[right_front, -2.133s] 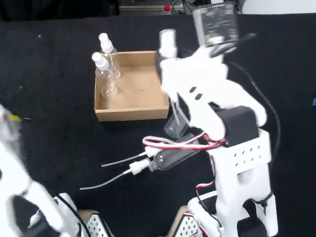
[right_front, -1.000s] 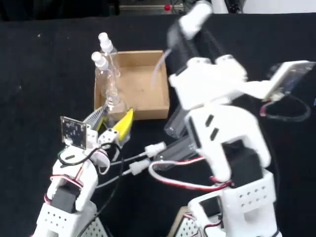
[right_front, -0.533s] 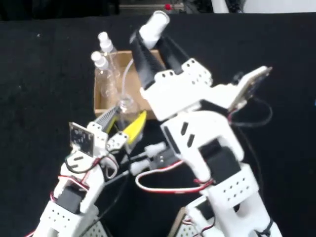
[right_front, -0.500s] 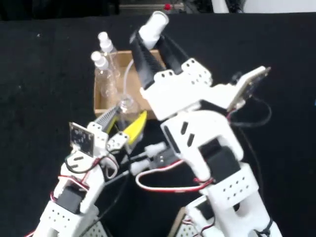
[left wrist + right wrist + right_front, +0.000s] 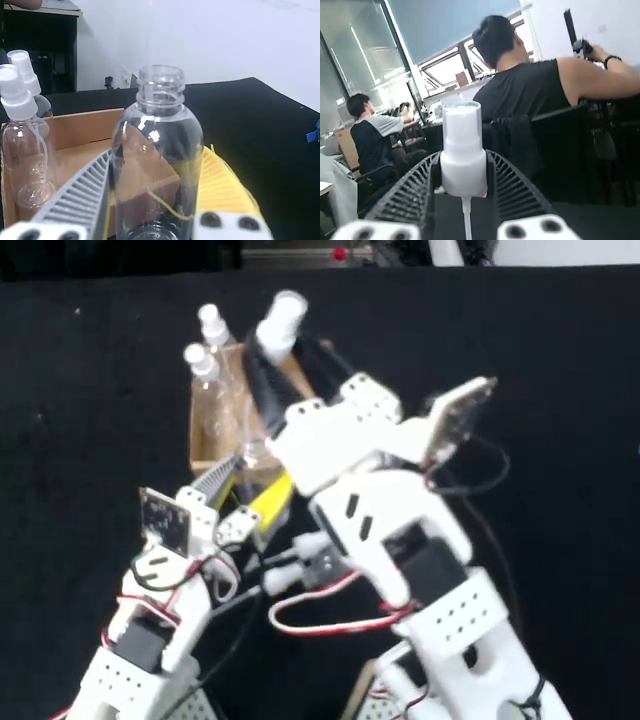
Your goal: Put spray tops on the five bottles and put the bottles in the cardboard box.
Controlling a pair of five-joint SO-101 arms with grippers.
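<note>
**Top over an open neck**

The left pincer (image 5: 255, 480) clamps the open bottle (image 5: 159, 145) low on its body between a grey and a yellow finger. The bottle stands upright with its neck (image 5: 160, 82) bare, just in front of the box (image 5: 82, 125).

In the box's left end stand a capped bottle (image 5: 212, 405) and a second capped bottle (image 5: 222, 340), both upright. The rest of the box floor that shows is bare.

The right pincer (image 5: 287, 340) is closed on a top (image 5: 463, 145), nozzle up, with its tube (image 5: 466, 220) hanging below. In the high view the top sits above the open neck and a little toward the box. I cannot tell whether the tube's end has reached the neck.

The coming move turns on that line. The top likely has to come down along the bottle's upright axis, tube first, and the right arm is the one placed for it.

Two loose tops (image 5: 278, 580) lie on the counter (image 5: 80, 390) between the arms.
</note>
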